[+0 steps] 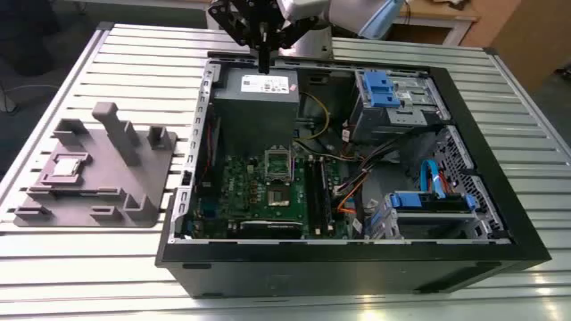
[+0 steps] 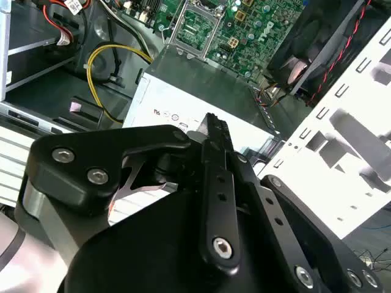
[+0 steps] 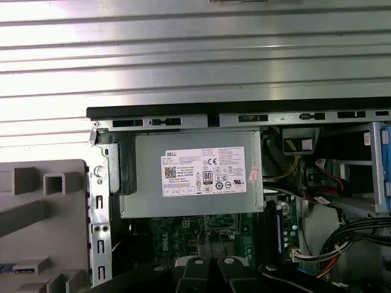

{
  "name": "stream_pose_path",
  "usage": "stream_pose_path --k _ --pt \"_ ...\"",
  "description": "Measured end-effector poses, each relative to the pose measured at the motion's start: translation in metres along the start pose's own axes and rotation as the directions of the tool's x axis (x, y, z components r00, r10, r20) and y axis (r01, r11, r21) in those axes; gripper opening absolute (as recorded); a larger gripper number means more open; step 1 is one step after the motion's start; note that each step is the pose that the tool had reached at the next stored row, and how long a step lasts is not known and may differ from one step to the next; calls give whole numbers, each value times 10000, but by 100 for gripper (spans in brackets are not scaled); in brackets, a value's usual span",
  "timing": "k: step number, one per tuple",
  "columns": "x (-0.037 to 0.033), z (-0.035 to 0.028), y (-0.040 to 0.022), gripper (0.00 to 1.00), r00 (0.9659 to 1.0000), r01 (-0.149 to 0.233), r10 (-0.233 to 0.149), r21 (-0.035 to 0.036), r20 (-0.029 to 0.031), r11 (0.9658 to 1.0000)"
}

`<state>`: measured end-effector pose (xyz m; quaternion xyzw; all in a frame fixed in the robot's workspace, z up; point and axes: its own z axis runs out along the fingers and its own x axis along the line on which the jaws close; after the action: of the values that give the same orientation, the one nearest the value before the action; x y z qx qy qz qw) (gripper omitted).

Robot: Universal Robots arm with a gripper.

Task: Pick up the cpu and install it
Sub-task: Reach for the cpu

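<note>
The gripper (image 1: 264, 67) is being held at the upper middle of the exterior view, over the far rim of an open computer case (image 1: 339, 275), with its black fingers being pressed together and nothing being seen between them; in both wrist views the fingers are likewise being shown closed on each other. Directly below the fingertips a grey power supply (image 1: 256, 100) is being shown inside the case. The cpu (image 1: 69, 166) is being seen as a pale square lying flat in a recess of a grey plastic tray (image 1: 116, 204) at the exterior view's left, outside the case and well apart from the gripper. In the middle of the case a green circuit board (image 1: 254, 200) is being shown, with a shiny metal socket frame (image 1: 279, 162) on it. Case and tray are being carried by a slatted metal table (image 1: 89, 284).
</note>
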<state>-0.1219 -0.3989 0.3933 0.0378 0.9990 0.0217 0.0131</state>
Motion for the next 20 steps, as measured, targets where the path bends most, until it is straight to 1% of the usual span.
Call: stream_pose_path --k 18,20 --pt "34 -1 -2 11 10000 -1 1 0 2 10000" --pt "45 -2 -4 11 10000 -1 1 0 2 10000"
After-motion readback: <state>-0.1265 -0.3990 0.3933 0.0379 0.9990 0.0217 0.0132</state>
